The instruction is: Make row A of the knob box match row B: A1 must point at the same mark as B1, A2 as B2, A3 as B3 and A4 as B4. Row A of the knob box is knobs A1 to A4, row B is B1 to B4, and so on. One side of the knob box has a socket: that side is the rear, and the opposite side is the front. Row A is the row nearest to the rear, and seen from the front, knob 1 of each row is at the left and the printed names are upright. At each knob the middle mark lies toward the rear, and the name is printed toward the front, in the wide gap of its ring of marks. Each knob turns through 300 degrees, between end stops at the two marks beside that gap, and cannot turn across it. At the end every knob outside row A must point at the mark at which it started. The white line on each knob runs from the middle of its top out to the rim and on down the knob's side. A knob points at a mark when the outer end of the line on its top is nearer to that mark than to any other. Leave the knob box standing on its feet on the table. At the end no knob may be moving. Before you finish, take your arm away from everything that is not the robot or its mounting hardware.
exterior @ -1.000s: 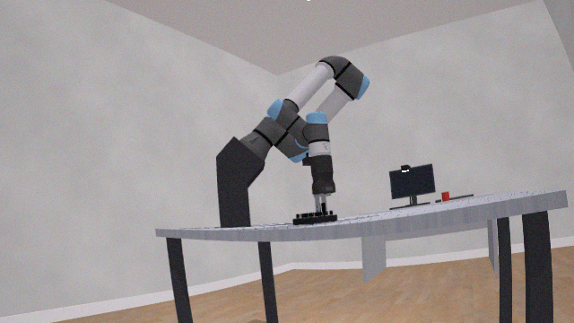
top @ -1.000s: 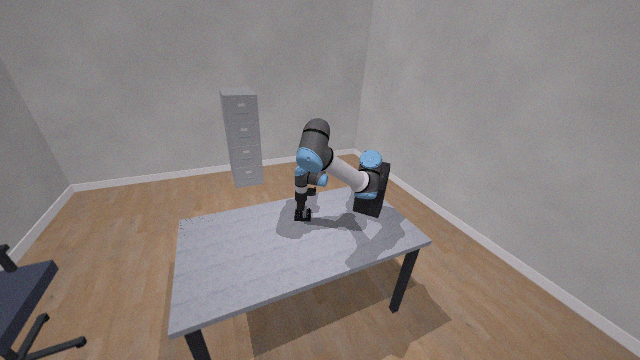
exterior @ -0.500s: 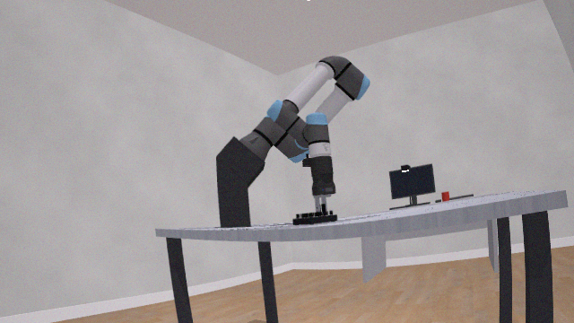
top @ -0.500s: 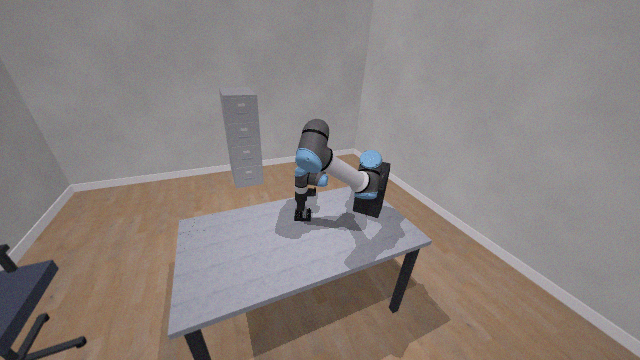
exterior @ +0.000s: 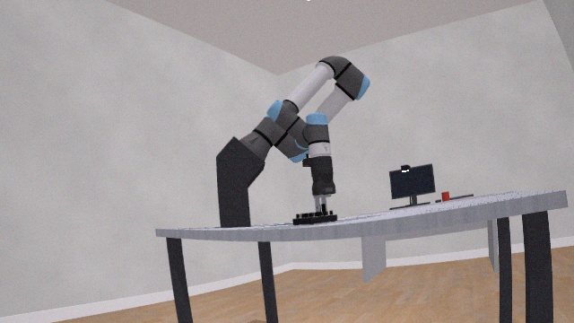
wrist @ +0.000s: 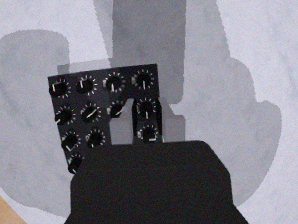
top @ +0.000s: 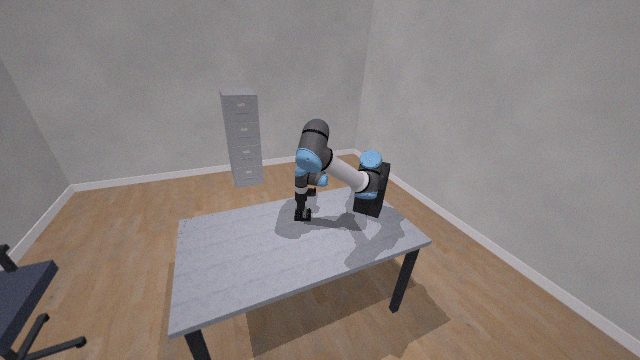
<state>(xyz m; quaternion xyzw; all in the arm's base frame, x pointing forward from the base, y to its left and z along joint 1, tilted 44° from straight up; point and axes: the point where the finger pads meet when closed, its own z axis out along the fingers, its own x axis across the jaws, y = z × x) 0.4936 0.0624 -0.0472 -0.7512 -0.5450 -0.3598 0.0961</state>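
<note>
The gripper (wrist: pixel 145 120) stands about a third open, its two pale fingers pointing straight down onto the black, flat, square knob box (wrist: pixel 75 102). In the wrist view the fingers frame a strip of the box's right-hand column, with two round black knobs (wrist: pixel 145 107) showing between them. I cannot tell whether the fingers actually press on a knob or only stand either side of one. The gripper's dark body fills the lower part of that view and hides the nearest edge of the box.

The knob box stands flat on the pale grey table top (top: pixel 235 270), toward its far edge and near the arm's dark angular pedestal (exterior: pixel 233 179). Its white knob lines point various ways, too small to read against their marks.

The grey-and-white arm with blue joint caps (top: pixel 345 172) folds up from the pedestal and comes down vertically over the box. Beyond the table stand a small black monitor (exterior: pixel 412 180) and a small red object (exterior: pixel 445 196). A grey filing cabinet (top: pixel 242 135) stands against the back wall, and a dark blue office chair (top: pixel 20 295) stands on the wooden floor.
</note>
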